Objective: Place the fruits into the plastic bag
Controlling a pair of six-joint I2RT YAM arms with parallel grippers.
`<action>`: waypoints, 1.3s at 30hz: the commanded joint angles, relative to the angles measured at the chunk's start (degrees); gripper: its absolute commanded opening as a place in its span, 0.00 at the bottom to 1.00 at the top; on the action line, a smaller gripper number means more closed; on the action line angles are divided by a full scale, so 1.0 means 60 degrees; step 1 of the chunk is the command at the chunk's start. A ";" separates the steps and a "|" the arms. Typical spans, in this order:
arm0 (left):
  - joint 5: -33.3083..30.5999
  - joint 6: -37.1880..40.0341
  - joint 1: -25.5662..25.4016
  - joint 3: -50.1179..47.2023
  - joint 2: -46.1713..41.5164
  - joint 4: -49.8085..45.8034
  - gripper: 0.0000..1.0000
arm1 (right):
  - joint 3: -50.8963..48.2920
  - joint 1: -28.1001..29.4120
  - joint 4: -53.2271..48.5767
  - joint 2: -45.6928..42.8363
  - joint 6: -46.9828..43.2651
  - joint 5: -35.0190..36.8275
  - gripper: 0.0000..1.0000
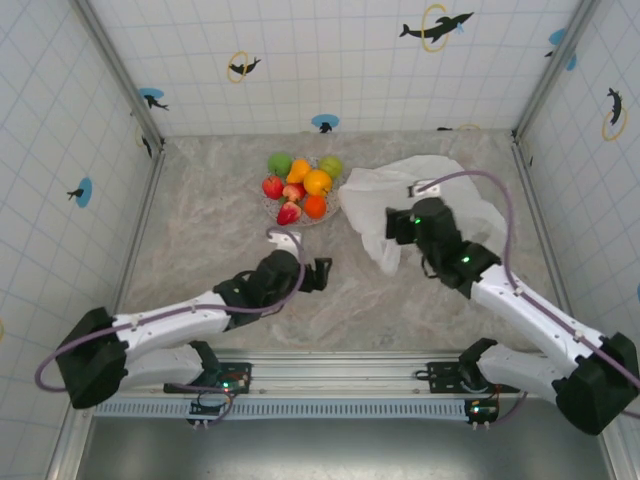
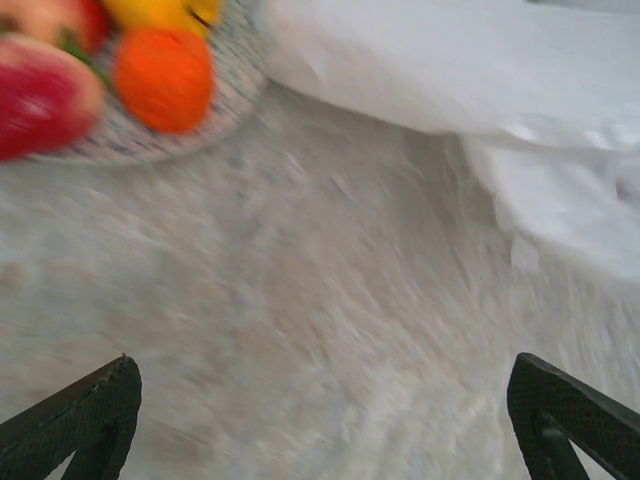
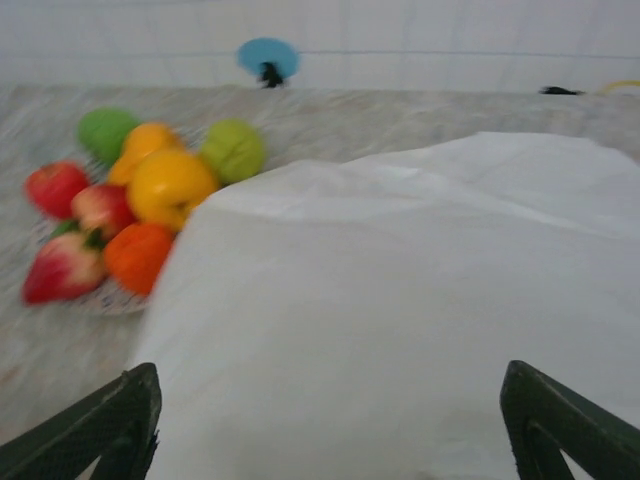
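Three tiled walls (image 1: 330,60) enclose the marbled table (image 1: 210,235), the largest surface in view, with bare room along its left half and in front of the arm bases. Next in size, the plastic bag (image 1: 460,180) lies crumpled and flat at right of centre, its left edge just beside the plate (image 2: 235,80); where its mouth lies cannot be told. The right arm (image 1: 530,310) reaches over the bag's near edge, and the left arm (image 1: 170,325) stretches across the open table short of the plate. On that plate all eight fruits (image 1: 300,187) sit heaped together, well back toward the far wall, and none shows inside the bag, so the task appears not yet begun: every fruit remains to be carried across, and the bag probably needs opening first. The right gripper (image 3: 330,430) stands with its fingers spread wide above the white plastic, pinching nothing. The left gripper (image 2: 325,420) is likewise spread wide and empty over bare table, near the plate's front. Open room lies left of and before the plate; on the right the bag crowds its rim.
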 commanded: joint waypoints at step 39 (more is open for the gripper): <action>0.3254 0.2968 -0.1275 0.2877 0.5064 0.1749 0.00 | -0.0896 -0.3125 0.1155 0.0398 -0.5388 -0.3437 0.96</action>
